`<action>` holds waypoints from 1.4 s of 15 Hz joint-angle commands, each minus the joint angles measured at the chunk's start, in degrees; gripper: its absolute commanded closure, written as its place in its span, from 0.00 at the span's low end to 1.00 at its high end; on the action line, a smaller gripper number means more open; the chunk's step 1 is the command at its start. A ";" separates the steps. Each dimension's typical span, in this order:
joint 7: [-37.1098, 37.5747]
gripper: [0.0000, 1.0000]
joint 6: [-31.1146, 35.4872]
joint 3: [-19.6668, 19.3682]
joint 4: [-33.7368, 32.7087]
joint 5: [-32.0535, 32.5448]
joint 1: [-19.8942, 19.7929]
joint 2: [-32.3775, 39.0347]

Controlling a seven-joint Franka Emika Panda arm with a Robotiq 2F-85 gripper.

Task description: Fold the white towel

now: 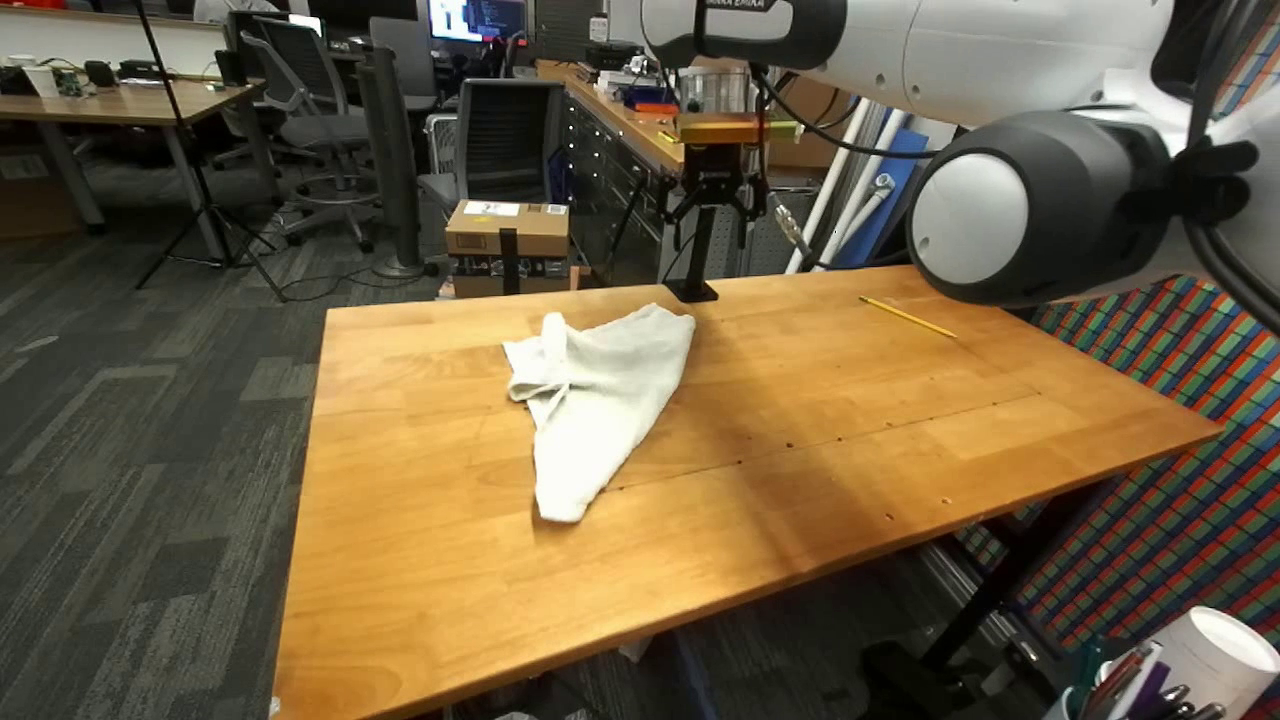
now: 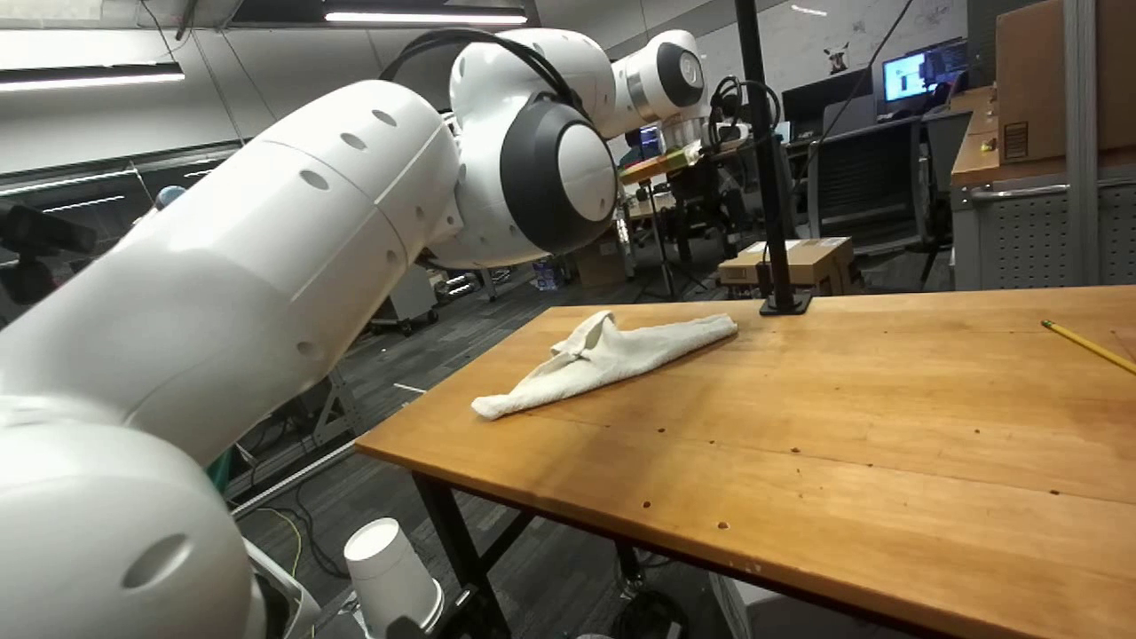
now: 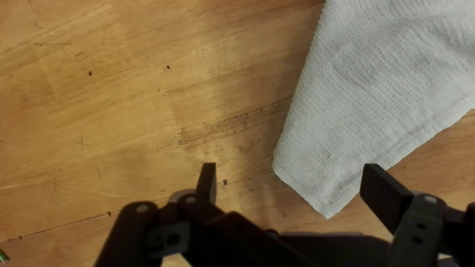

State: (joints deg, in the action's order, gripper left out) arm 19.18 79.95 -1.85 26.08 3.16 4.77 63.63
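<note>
The white towel point(image 1: 610, 400) lies crumpled and partly folded on the wooden table point(image 1: 430, 590). It also shows in an exterior view point(image 2: 612, 359), with a raised loop or fold near its far side. In the wrist view, one smooth, pointed corner of the towel point(image 3: 356, 122) reaches down between my fingertips. My gripper point(image 1: 712, 225) is open and empty, held above the table near the far edge. In the wrist view, the gripper point(image 3: 289, 170) has its fingers wide apart, and the right fingertip overlaps the towel's edge in the picture. No contact is visible.
A yellow pencil point(image 1: 908, 317) lies on the table; it also shows in an exterior view point(image 2: 1090, 346). A black post point(image 2: 770, 177) is fixed at the table's far edge, close to the gripper. A cardboard box point(image 1: 508, 240) stands beyond the table.
</note>
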 commanded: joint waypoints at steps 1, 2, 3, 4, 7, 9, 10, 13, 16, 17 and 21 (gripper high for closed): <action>-1.52 0.00 0.11 -0.41 -1.02 -0.08 0.49 2.02; -1.79 0.00 -0.23 -0.35 -1.02 -0.10 0.64 2.65; -2.15 0.00 -0.48 -0.36 -1.02 -0.02 0.81 3.18; -2.49 0.00 -0.68 -0.38 -1.05 0.06 0.99 3.73; -3.30 0.00 -1.41 -0.41 -1.28 0.22 1.66 5.16; -3.60 0.00 -1.91 -0.39 -1.29 0.21 2.10 5.72; -3.60 0.00 -2.24 -0.20 -1.36 -0.04 2.21 5.89; -3.50 0.00 -2.69 0.85 -1.59 -1.29 2.16 6.02; -4.00 0.00 -2.57 2.02 -1.17 -2.50 1.85 5.77; -4.37 0.00 -2.46 2.55 -1.22 -3.13 1.60 5.83; -4.90 0.00 -1.19 3.67 -0.86 -5.27 0.66 5.48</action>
State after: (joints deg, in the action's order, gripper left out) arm 15.46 78.39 0.87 26.00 -0.24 6.47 69.37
